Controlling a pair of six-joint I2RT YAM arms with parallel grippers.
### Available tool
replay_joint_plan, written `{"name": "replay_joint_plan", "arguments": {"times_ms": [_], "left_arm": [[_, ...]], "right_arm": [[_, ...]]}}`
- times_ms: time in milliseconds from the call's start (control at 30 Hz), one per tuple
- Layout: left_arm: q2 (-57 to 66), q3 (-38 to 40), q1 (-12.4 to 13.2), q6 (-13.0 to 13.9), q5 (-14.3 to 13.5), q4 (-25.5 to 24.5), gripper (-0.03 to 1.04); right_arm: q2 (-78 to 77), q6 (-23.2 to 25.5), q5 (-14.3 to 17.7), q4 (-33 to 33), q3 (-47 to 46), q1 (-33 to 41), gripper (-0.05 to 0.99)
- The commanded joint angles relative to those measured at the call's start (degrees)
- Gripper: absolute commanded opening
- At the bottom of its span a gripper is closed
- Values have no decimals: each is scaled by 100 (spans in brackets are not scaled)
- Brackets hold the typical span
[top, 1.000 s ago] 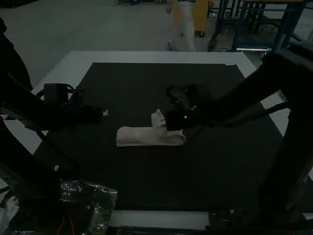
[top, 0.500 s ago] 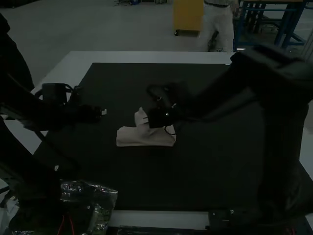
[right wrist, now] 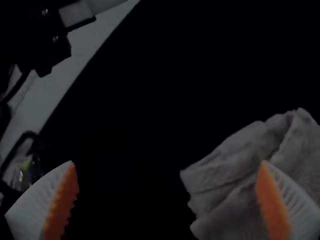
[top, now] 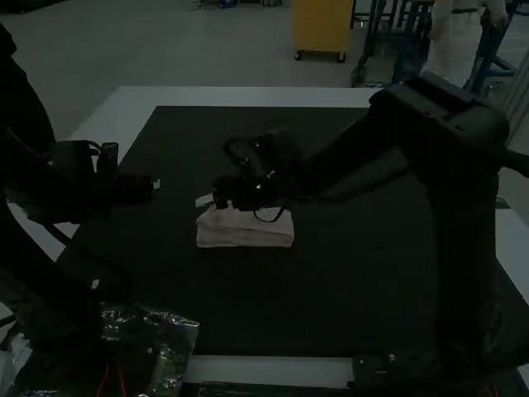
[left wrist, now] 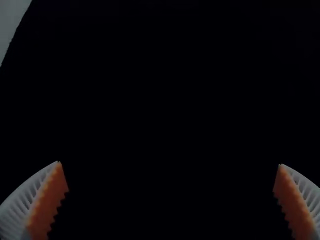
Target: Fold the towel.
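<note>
Towel [top: 246, 235] lies folded on worktop [top: 355, 281]. Left end effector [left wrist: 170, 164] wide, empty; right end effector [right wrist: 168, 162] wide, at towel's left end. Probably light, soft, floppy, not fragile; best pinch all layers at an end.

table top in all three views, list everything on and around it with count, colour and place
folded soft cloth towel: one, pale, on the mat, by the right pincer
flat rectangular mat: one, black, on the table
flat-topped table: one, white, under the mat
crinkled plastic bag: one, clear, by the left arm's base
jointed arms: two, black, left and right of the mat
ribbed pincers: two, white with orange pads, left pincer and right pincer, on their arms' ends
</note>
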Motion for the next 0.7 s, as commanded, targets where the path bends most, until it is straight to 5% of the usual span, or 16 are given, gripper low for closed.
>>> {"name": "replay_joint_plan", "arguments": {"times_ms": [0,33,67,167,667], "left_arm": [[20,14,87,-26,70,55,97],[20,14,87,-26,78,46,97],[20,14,87,-26,78,38,97],[20,14,87,-26,78,20,97],[20,14,51,-52,131,11,97]], "right_arm": [[-409,70,-178,102,131,-5,80],[-506,61,-178,137,113,-32,79],[-576,70,-187,154,78,-58,65],[-866,35,-152,673,-291,-172,-3],[-312,9,-99,1772,-1100,-304,-2]]}}
